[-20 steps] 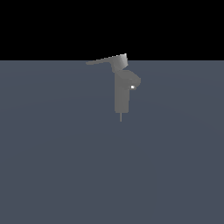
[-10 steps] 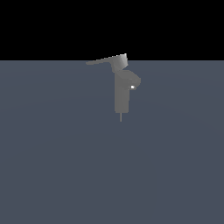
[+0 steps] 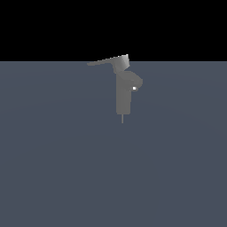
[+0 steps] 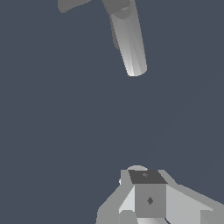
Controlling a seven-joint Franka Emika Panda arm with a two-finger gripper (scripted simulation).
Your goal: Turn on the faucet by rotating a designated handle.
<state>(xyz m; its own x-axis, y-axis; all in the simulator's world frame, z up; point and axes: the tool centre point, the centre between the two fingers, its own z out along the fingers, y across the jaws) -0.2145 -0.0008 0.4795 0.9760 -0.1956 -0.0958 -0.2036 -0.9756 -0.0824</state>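
The faucet (image 3: 123,95) stands on the counter (image 3: 57,168) near its far edge, about midway along that edge, alone on the surface. You are looking at a matte grey upright column with smooth, unmarked sides, softly shaded as a rounded body would be. A short rounded spout nub (image 3: 135,83) bulges from its upper part toward the exterior view's right and carries a small white dot. A thin pin shows below the column's base in the exterior view.

On top sits a blocky grey cap (image 3: 122,62), lighter on its upper corner, and from it the handle (image 3: 103,61) runs out sideways toward the exterior view's left. It is a thin flat blade, nearly level, dipping slightly at its free tip, roughly as long as the column is tall. Its tip lies just below the line where the counter meets the black background.

The counter is a flat, even slate-blue plane with no grain or seams.

In the wrist view you see the column (image 4: 129,41) foreshortened as a pale cylinder with a bright streak along it, and a part of the blade (image 4: 72,4) at the frame edge. The tool (image 4: 146,197) appears there as white and grey angular blocks, well apart from the faucet and touching nothing. You cannot tell from these pictures whether its fingers are parted or together.
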